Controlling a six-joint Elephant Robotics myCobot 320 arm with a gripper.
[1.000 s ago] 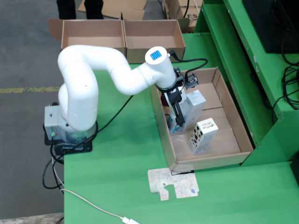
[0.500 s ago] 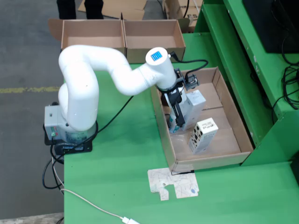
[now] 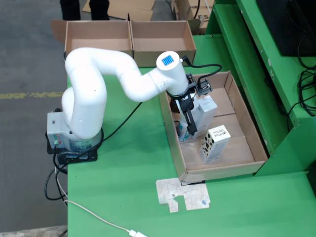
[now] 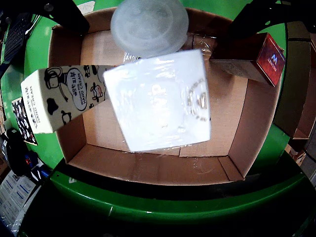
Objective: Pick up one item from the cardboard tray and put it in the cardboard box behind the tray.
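The cardboard tray [image 3: 247,133] holds a white film-wrapped box [image 3: 206,109], a cow-print carton [image 3: 215,143] and a small teal-and-white item [image 3: 182,133] by its left wall. My gripper [image 3: 189,126] reaches down into the tray, right over that small item. In the wrist view the white box [image 4: 158,101] fills the middle and the cow-print carton [image 4: 59,101] lies to its left. A round translucent disc [image 4: 149,24] sits at the top between dark fingers [image 4: 66,14]. Whether they grip anything is unclear. Two cardboard boxes [image 3: 162,37] stand behind the tray.
A red-brown box [image 4: 256,59] lies in the tray's top right corner in the wrist view. A flat printed cardboard piece [image 3: 183,193] lies on the green table [image 3: 133,163] in front of the tray. Green framework [image 3: 256,54] rises to the right.
The arm's wrist has drifted slightly right, and the gripper tip has moved with it in the tray. The items in the tray look unmoved.
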